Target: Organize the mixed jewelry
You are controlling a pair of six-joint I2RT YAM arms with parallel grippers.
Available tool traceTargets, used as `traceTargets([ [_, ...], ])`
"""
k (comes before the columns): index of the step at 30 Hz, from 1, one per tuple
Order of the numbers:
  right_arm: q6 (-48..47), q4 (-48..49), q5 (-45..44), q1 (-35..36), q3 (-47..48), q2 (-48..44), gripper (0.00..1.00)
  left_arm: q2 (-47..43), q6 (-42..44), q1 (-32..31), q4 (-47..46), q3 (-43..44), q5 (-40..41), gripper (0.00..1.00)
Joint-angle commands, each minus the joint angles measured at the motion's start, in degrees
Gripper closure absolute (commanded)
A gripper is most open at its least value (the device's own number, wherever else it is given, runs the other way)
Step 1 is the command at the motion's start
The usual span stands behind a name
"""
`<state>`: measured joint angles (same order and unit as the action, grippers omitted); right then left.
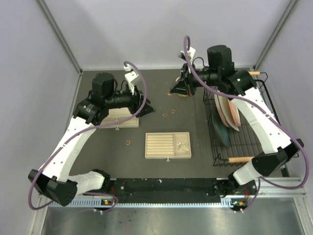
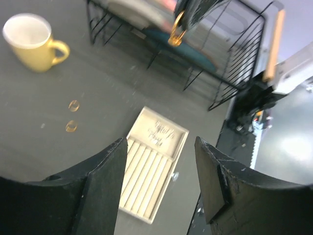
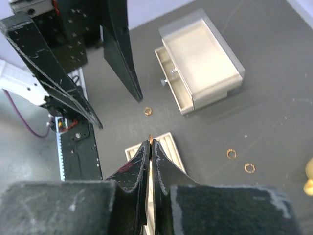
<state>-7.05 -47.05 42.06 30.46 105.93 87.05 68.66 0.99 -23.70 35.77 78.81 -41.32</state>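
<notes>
The mixed jewelry lies on the dark table. Two gold rings [image 1: 165,115] [image 1: 172,111] lie near the middle back and another ring [image 1: 128,143] lies left of the cream slotted tray [image 1: 166,152]. A silvery cluster [image 1: 183,145] sits in the tray's right compartment. My right gripper [image 3: 150,143] is shut on a gold ring [image 2: 177,29], held on edge above the table. My left gripper [image 2: 160,142] hangs open and holds nothing, above the table with the tray [image 2: 146,196] below it.
A cream drawer box [image 3: 200,58] with its drawer pulled out stands at the left. A yellow mug [image 2: 32,41] stands at the back. A black wire dish rack [image 1: 244,142] with plates fills the right side.
</notes>
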Motion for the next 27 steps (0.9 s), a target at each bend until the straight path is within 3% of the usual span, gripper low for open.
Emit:
traceTargets([
  [1, 5.5, 10.4, 5.7, -0.7, -2.2, -4.2, 1.0, -3.5, -10.5, 0.4, -23.5, -4.1, -13.2, 0.37],
  [13, 15.8, 19.0, 12.1, -0.6, -2.1, -2.3, 1.0, -4.3, -23.6, 0.9, -34.3, -7.0, -11.1, 0.39],
  [27, 19.2, 21.6, 13.7, 1.4, -1.3, 0.3, 1.0, -2.5, -27.1, 0.9, -38.2, -6.2, -10.9, 0.51],
])
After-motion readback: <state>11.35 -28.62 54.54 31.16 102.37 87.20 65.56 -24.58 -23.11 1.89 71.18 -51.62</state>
